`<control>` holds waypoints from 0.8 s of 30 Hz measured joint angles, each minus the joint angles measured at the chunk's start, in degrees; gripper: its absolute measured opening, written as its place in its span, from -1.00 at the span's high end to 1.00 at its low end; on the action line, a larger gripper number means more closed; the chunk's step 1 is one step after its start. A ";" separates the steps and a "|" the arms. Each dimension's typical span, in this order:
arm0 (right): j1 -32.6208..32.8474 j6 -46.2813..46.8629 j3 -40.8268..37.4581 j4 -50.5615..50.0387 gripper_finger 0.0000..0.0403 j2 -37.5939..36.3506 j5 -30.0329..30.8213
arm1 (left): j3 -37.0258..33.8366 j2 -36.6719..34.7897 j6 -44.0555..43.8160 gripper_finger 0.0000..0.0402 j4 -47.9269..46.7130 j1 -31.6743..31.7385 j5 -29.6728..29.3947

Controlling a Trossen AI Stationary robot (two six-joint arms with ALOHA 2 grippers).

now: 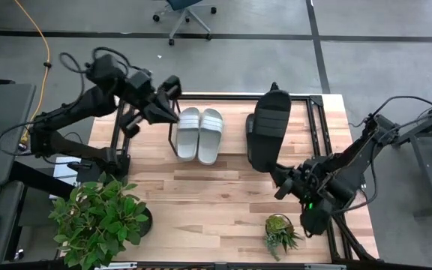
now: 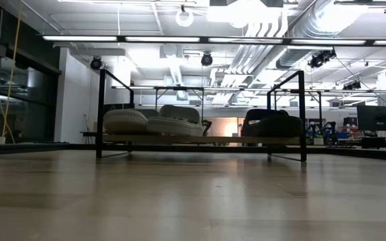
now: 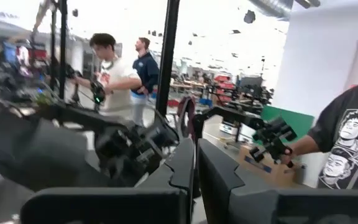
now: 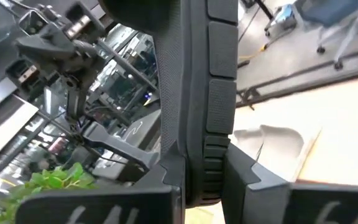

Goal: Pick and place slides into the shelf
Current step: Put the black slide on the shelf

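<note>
Black rubber fills the right gripper: its fingers are clamped on the edge of a black slide, which hangs tilted over the right half of the shelf, long axis running from the near edge of the table toward the far edge. A second black slide lies under it on the shelf's wood base, partly covered; which way its toe points cannot be told. To the left, well apart from the black ones, the light grey pair sits side by side and touching, soles down, long axes also running near to far, straps across the middle. From table height the grey pair and a dark slide show as low humps on the base between the thin black posts.

The left gripper hovers just beside the grey pair, over the shelf's left end, fingers pressed together with nothing between them.

Two potted plants stand on the light wood table: a large leafy one at the near left corner, a small one near the right arm. People stand in the room beyond.
</note>
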 joint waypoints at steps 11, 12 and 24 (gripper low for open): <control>-0.27 33.63 0.00 -10.78 0.84 8.98 -3.04 | 0.00 -7.49 6.33 0.99 -3.82 1.91 -2.02; -0.35 35.85 0.00 -11.32 0.84 9.62 -3.04 | 0.00 -7.87 7.03 0.99 -4.89 1.91 -2.14; -3.69 37.10 -0.02 -5.54 0.84 12.85 -8.25 | 0.00 -8.65 15.07 0.99 -17.52 1.91 -3.50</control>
